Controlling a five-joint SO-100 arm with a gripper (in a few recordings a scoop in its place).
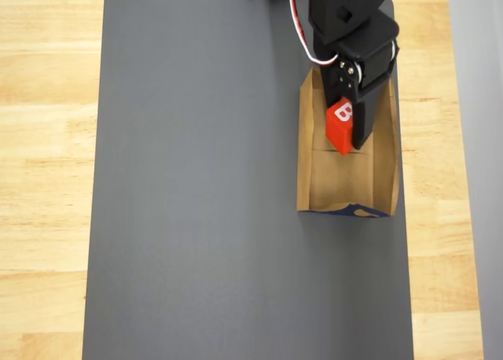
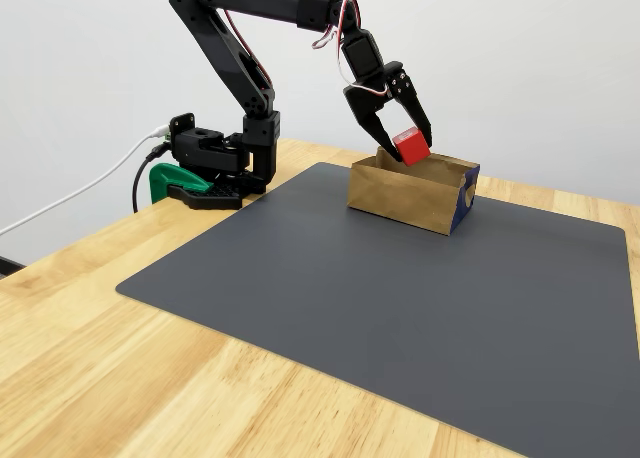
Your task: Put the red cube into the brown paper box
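Note:
The red cube (image 1: 339, 127), with a white "B" on its top face, hangs tilted over the middle of the brown paper box (image 1: 305, 157). My black gripper (image 1: 347, 142) is shut on it from above. In the fixed view the cube (image 2: 411, 147) sits between the two fingertips of the gripper (image 2: 409, 148), just above the box's rim. The box (image 2: 400, 194) is a shallow tan tray with dark blue print at its near end, and it lies at the far right of the mat.
A dark grey mat (image 1: 204, 187) covers most of the wooden table (image 1: 47, 140). The arm's base and its green clamp (image 2: 180, 182) stand at the table's back left in the fixed view, with a white cable (image 2: 70, 200) running off to the left.

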